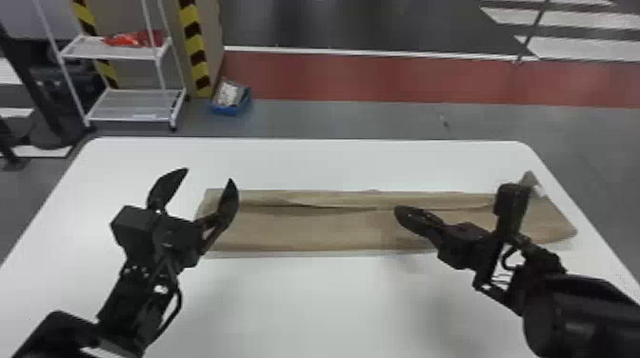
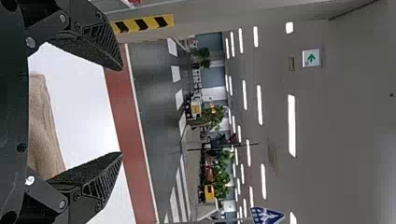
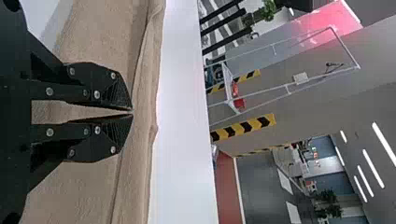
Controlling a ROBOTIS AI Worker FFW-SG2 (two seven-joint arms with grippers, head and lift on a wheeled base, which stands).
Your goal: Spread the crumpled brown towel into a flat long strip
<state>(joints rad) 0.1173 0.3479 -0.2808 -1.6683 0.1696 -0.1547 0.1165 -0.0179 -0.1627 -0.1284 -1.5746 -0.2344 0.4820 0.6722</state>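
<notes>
The towel (image 1: 309,231) lies long on the tabletop (image 1: 305,304). The left gripper (image 1: 209,174) has wide, empty jaws; the right gripper (image 3: 132,112) has closed, empty ones. A low bump could wrinkle the towel.

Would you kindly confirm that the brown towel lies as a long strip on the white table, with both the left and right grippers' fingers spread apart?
Not quite: the right gripper has its fingers closed, tips together, as the right wrist view shows. The rest stands.
</notes>
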